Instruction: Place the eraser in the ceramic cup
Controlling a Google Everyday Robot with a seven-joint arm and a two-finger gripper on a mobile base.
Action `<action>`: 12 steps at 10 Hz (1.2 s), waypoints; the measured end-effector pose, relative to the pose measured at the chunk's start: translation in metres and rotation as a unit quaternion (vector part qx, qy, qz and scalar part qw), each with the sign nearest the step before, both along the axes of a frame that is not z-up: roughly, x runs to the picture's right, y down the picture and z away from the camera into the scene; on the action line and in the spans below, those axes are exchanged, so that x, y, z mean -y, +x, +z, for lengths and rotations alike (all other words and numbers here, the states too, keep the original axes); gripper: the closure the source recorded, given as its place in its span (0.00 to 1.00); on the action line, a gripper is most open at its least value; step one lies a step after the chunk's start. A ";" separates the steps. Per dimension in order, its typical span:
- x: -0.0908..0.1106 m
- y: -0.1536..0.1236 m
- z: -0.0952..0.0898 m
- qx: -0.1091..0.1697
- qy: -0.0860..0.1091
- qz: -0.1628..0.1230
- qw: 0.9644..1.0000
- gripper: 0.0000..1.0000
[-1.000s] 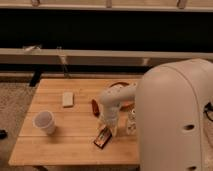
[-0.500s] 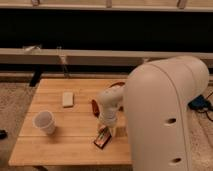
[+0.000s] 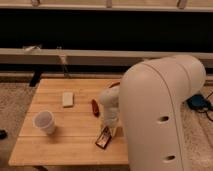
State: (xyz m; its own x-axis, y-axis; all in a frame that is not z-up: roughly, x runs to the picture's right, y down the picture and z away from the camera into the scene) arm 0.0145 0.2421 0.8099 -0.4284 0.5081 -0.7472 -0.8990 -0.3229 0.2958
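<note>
Hidden stuff first: the big white rounded arm housing [image 3: 160,115] fills the right side of the view, is cut off at the bottom edge and blocks the right end of the light wooden slatted table [image 3: 60,145]. Only an orange-red sliver of a round rim [image 3: 114,85] shows past the housing, far right of the plain white tapered ceramic cup [image 3: 44,121]; can't ID it.

The gripper [image 3: 107,131] is right of the cup, down at the tabletop near the front edge. It's only a little open, but I can't tell whether it's clamped on anything, as the white wrist sits over it.

The small flat dark eraser with orange-red markings [image 3: 103,139] is well right of the cup and a bit nearer the front edge. Its long axis runs diagonally: the near end points front-left, roughly back toward the cup's side, and the far end goes up-right under the gripper. That far end is covered. Can't say if it's lying flat or tipped.

The cup is upright w/ its mouth up, well apart from the eraser.

Behind and right of the cup is a pale beige flat block [image 3: 68,98]. Further right there's a slim red object [image 3: 95,107], just left of the wrist.
</note>
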 end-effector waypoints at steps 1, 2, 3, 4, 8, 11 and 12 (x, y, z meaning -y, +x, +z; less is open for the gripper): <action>0.010 0.000 -0.004 0.003 0.012 0.003 1.000 1.00; 0.025 0.000 -0.011 0.008 0.028 0.003 1.000 1.00; 0.036 -0.001 -0.017 0.012 0.039 0.003 0.999 1.00; 0.064 -0.004 -0.034 0.026 0.065 -0.002 0.998 1.00; 0.154 -0.048 -0.084 0.096 0.159 -0.043 0.982 1.00; 0.197 -0.117 -0.093 0.168 0.223 -0.081 0.957 1.00; 0.205 -0.138 -0.094 0.190 0.239 -0.091 0.948 1.00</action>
State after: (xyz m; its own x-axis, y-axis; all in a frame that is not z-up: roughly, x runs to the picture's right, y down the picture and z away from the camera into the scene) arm -0.1235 0.0366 0.7156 -0.0473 0.8674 -0.4954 -0.9648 -0.1681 -0.2023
